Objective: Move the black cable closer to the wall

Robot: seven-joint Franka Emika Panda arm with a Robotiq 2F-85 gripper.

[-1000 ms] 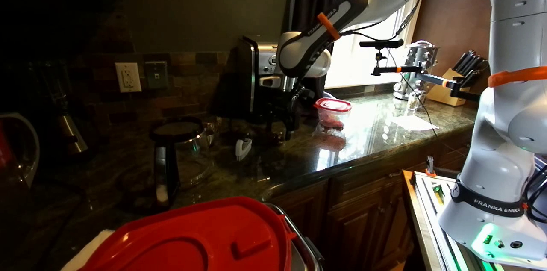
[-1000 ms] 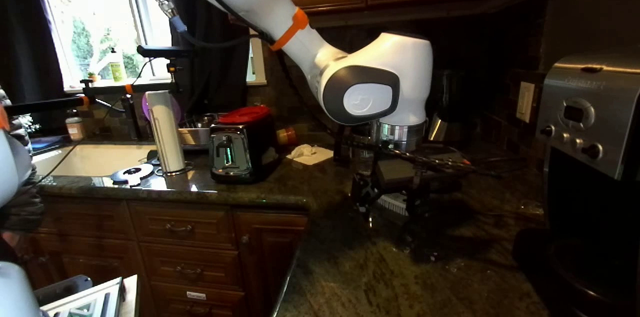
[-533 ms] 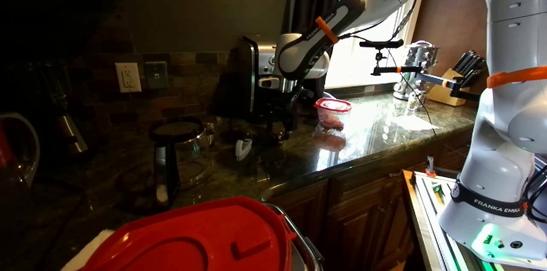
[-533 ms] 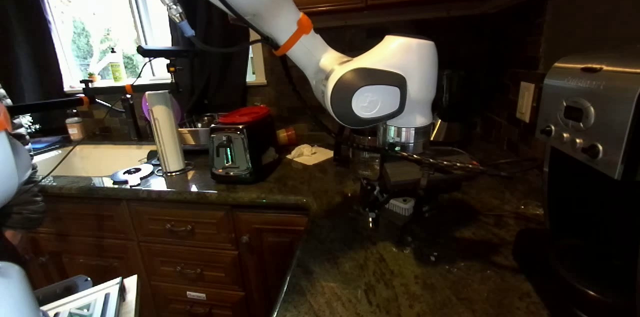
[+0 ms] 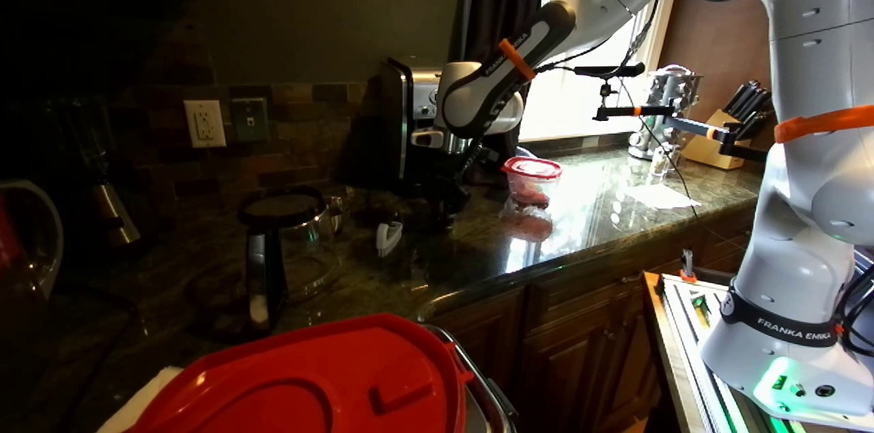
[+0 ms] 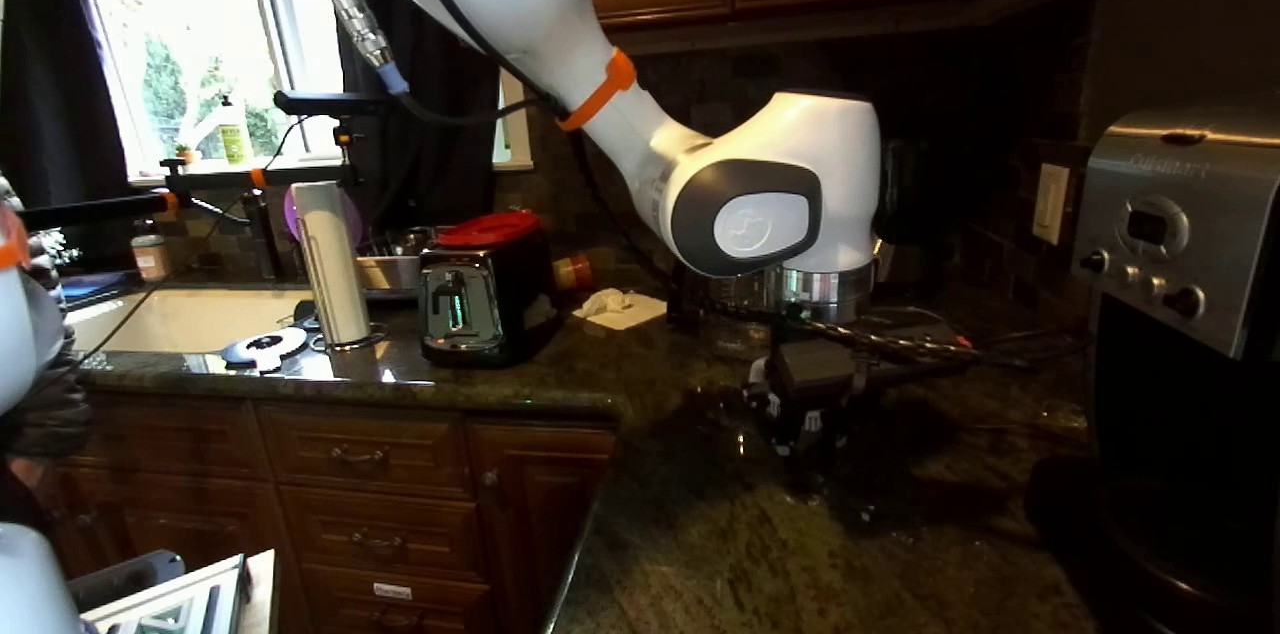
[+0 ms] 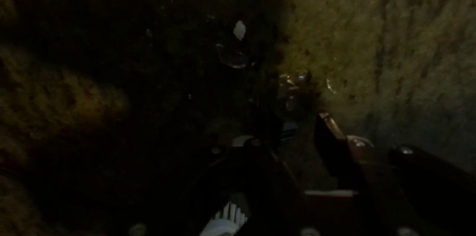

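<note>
I cannot pick out the black cable for certain; the counter around my gripper is too dark. My gripper (image 7: 296,126) points down at the dark stone counter (image 6: 720,534), just above or at its surface. Its jaws are part-way together, with a narrow gap between the finger pads (image 7: 329,143) and nothing clearly gripped there. In an exterior view the black gripper (image 5: 445,214) is a dark shape against the coffee maker. The wall (image 5: 300,136) stands behind the counter.
A white-handled brush (image 5: 388,238) lies close to the gripper; its white bristles (image 7: 232,213) show beside a finger. A glass carafe (image 5: 307,248), a coffee maker (image 6: 1165,244), a toaster (image 6: 480,299) and a red-lidded tub (image 5: 532,177) also stand on the counter. A braided cord (image 6: 900,344) runs from the wrist.
The arm has come down a little. My gripper's fingers stood wide apart a second ago and have drawn much nearer each other. The brush has stayed in place.
</note>
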